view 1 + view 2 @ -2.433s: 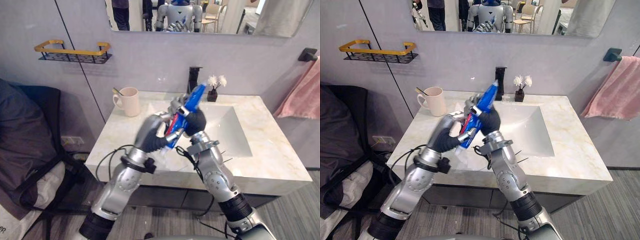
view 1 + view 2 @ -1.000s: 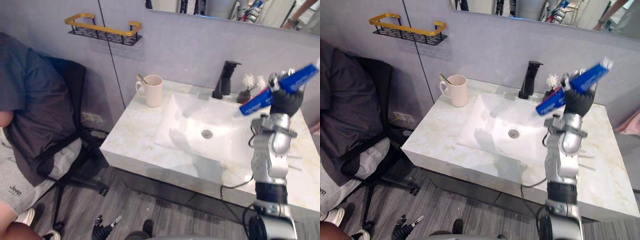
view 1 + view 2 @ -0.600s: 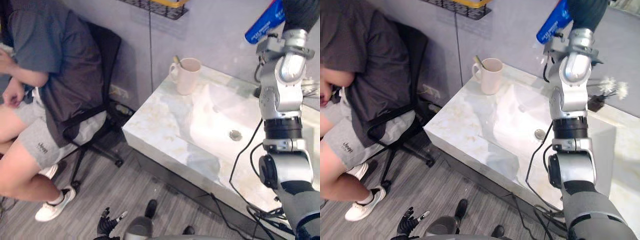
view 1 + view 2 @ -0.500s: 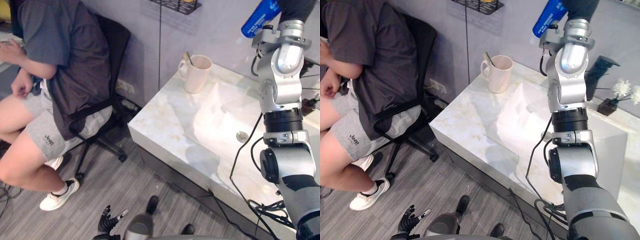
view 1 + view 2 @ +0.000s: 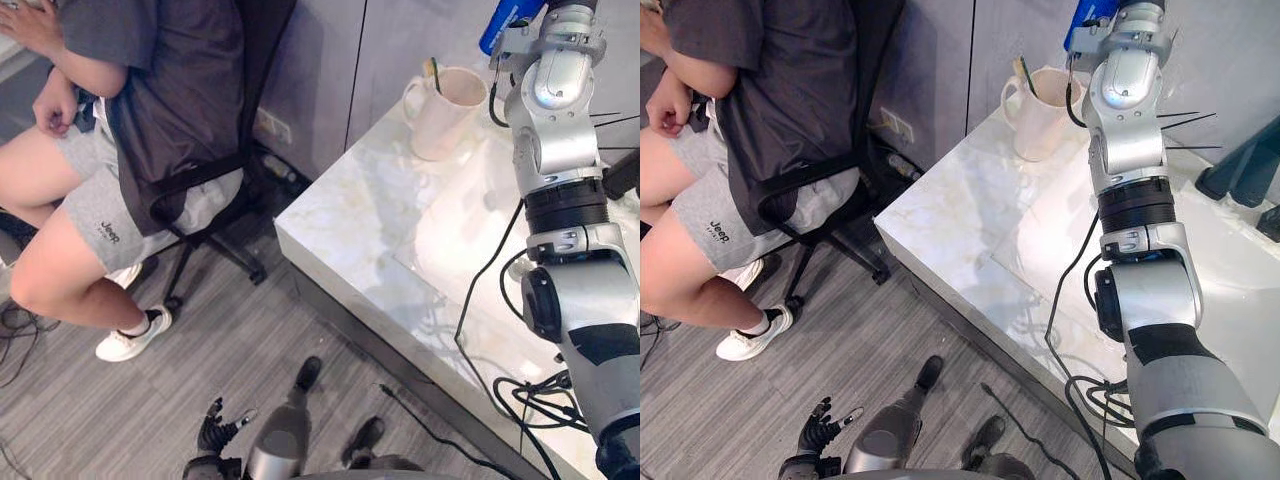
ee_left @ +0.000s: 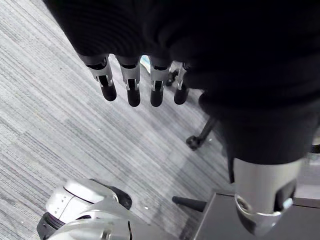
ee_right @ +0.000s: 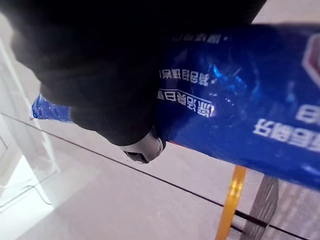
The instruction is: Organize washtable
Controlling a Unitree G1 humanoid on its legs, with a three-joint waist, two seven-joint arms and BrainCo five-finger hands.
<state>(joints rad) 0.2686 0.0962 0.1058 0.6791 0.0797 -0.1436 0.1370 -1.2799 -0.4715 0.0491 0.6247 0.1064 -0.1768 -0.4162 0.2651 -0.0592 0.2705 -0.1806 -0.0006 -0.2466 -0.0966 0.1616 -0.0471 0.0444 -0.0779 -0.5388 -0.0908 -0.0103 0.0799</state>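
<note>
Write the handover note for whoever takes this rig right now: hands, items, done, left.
Right hand: shut on the blue tube, raised high by the wall, up past the mug.
Left hand: open, holding nothing, hanging low over the floor.
Mug: upright on the marble counter, at its corner by the wall.
Done: tube picked up.
Left: set the tube down, probably on the wall shelf just past it, then release.
Mind: a person sits in a chair beside the counter.
</note>
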